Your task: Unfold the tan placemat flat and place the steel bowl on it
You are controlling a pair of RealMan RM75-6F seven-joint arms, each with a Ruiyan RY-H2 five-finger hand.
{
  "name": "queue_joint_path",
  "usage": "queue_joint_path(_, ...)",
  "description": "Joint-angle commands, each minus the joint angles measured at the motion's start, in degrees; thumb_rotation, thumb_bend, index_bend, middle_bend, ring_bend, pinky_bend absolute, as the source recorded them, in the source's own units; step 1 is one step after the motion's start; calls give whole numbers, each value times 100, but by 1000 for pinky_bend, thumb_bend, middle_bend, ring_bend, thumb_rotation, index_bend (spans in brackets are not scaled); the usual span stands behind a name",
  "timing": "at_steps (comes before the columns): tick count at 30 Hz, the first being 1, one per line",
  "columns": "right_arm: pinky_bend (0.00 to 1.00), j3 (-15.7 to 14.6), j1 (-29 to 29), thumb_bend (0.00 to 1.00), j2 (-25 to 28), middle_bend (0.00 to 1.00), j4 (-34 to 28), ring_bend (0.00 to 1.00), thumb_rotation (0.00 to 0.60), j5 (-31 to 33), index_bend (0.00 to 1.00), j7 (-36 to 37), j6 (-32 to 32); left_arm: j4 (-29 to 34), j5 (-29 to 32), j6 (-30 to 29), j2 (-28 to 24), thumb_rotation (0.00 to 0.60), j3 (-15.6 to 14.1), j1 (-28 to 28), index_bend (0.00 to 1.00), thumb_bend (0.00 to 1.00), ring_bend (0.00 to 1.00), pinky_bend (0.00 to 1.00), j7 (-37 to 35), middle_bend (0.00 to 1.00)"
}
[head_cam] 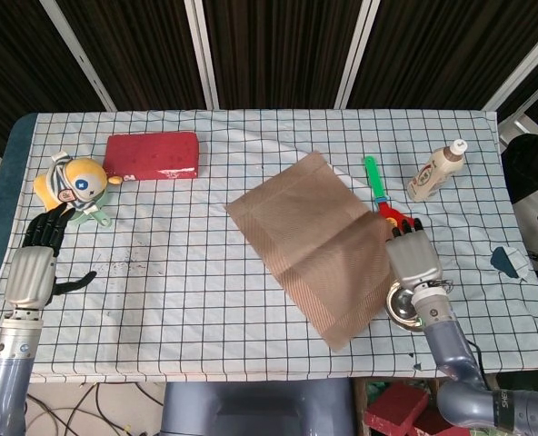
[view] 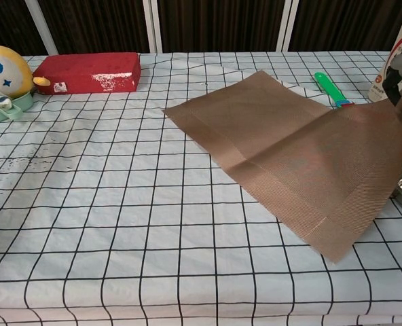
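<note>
- Right hand (head_cam: 413,259) pinches the tan placemat's (head_cam: 319,245) lifted edge, above the steel bowl (head_cam: 399,306); lowering it clear of the bowl would let it lie flat.
- Left hand (head_cam: 34,265) rests spread, holding nothing.

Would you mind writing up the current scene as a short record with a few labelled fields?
placemat: tan placemat opened out, askew, right edge lifted off the table
right hand: right hand grips the placemat's raised right edge
left hand: left hand rests on the checked tablecloth, holding nothing
bowl: steel bowl beside the placemat's right edge, partly hidden under the hand, not yet on it
</note>
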State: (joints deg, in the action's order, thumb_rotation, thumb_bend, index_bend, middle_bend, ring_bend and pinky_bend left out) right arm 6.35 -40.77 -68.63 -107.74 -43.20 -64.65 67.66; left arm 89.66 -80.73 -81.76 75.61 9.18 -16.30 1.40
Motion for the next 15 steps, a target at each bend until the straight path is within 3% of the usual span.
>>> queue_joint_path(1, 171, -131, -161, 452, 31, 287, 251, 151, 600, 26, 753, -192, -136, 2, 1, -1, 0, 600, 0, 2, 0, 9, 0, 49, -1, 0)
queue_joint_path(5, 171, -284, -317, 431, 41, 287, 522, 151, 600, -87, 752, -417, -238, 0, -7, -6, 2, 600, 1, 2, 0, 8, 0, 49, -5, 0)
queue_joint_path(12, 171, -610, -476, 296, 64, 270, 932, 150, 600, -725, 749, -632, -329, -11, -19, -4, 13, 600, -6, -1, 0, 9, 0, 49, 5, 0)
queue_joint_path(15, 170, -703, -474, 255, 56, 220, 1050, 149, 600, -990, 680, -605, -314, -16, -22, -6, 23, 600, -7, -2, 0, 9, 0, 49, 17, 0)
